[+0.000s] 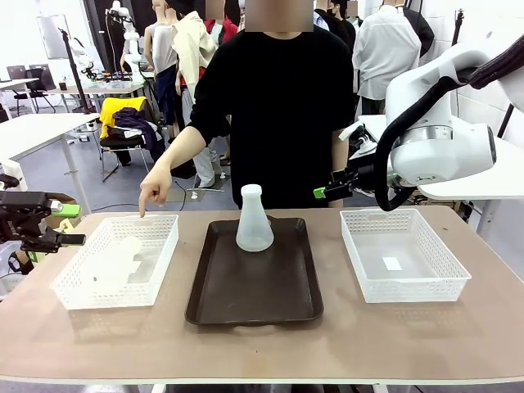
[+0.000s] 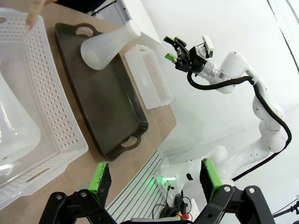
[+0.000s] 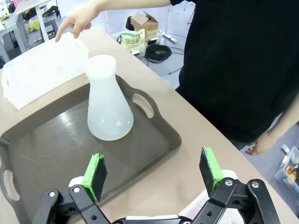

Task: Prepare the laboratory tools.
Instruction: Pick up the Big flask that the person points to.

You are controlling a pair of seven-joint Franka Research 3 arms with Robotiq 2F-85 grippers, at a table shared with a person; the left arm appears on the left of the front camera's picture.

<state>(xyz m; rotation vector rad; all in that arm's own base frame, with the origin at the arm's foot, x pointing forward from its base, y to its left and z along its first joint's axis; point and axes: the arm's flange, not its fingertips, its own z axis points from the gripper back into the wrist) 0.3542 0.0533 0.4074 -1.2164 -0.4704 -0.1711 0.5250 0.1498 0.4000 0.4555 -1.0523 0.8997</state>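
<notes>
Two flasks on my feed: one Erlenmeyer flask (image 1: 254, 219) stands neck-up on the brown tray (image 1: 246, 286), the second flask (image 2: 14, 130) lies in the left mesh basket (image 1: 98, 296); left gripper (image 2: 154, 168) and right gripper (image 3: 152, 158) gape empty.

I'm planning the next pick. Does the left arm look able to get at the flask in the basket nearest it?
Probably yes: the left gripper stands open beside the open-topped basket holding the flask; the person's hand is only at its far rim.
</notes>
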